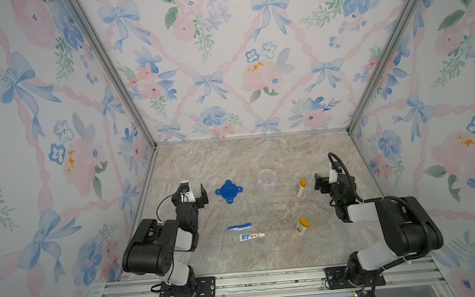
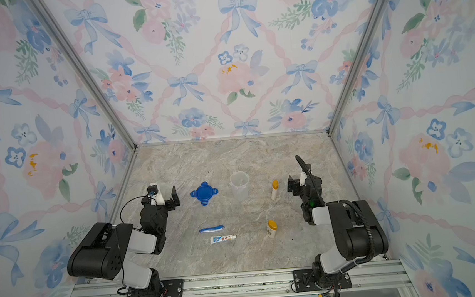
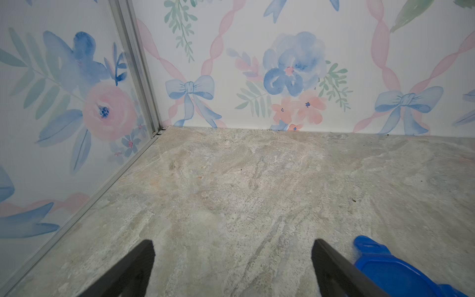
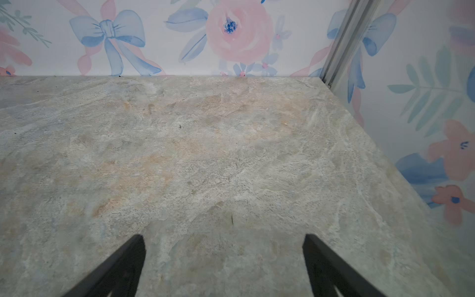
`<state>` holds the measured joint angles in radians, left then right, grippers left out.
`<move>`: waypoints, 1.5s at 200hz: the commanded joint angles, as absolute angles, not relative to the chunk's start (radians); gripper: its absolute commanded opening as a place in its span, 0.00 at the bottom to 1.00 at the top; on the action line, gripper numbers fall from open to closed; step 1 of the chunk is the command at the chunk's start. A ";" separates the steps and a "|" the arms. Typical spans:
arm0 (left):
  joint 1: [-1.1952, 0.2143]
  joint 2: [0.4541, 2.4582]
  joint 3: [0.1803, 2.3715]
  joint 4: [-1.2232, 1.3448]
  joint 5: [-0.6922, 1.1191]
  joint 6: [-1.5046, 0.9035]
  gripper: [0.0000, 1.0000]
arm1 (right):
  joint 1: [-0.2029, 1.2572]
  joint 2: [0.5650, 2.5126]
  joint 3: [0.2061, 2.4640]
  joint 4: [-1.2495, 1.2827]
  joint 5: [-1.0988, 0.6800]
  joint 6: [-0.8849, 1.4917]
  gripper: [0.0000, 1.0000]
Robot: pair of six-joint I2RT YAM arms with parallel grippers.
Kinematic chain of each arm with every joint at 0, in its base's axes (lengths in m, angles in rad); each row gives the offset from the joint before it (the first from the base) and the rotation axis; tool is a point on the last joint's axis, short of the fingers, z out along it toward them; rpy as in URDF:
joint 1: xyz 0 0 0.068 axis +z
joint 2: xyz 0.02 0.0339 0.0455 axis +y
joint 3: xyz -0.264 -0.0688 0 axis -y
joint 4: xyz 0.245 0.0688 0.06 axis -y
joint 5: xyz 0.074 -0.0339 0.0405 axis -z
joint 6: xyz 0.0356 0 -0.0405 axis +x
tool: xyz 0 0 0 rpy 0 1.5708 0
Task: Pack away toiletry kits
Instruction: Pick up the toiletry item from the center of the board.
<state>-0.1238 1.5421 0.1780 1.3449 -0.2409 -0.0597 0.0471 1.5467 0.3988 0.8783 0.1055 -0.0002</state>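
Apparently unstarted, the table (image 1: 231, 161) is carrying everything loose: left gripper (image 3: 232, 248) and right gripper (image 4: 223, 240) are hanging spread and empty, the clear cup (image 1: 267, 183) is standing open, seemingly to receive items, its lid (image 1: 228, 191) at 9 o'clock, bottle (image 1: 302, 226) at 5, slim tube (image 1: 301, 188) at 3, toothpaste (image 1: 251, 236) and toothbrush (image 1: 239, 227) at 7.

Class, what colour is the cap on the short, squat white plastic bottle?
The cap of the short white bottle is yellow, clearest in a top view.

Lid (image 1: 228, 191) is blue, bottle (image 1: 302, 226) yellow-capped white, table (image 1: 231, 161) marbled grey.
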 commanded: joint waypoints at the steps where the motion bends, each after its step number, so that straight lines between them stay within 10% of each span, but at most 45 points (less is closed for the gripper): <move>1: -0.123 1.555 0.189 1.352 -0.226 -0.046 0.98 | 0.049 1.545 0.399 0.890 0.104 0.005 0.97; 237: -0.118 1.545 0.190 1.351 -0.286 -0.070 0.98 | 0.048 1.526 0.411 0.859 0.163 0.025 0.97; 300: -0.351 1.151 0.510 0.514 -0.596 -0.273 0.98 | 0.200 1.027 0.705 -0.017 0.322 0.070 0.97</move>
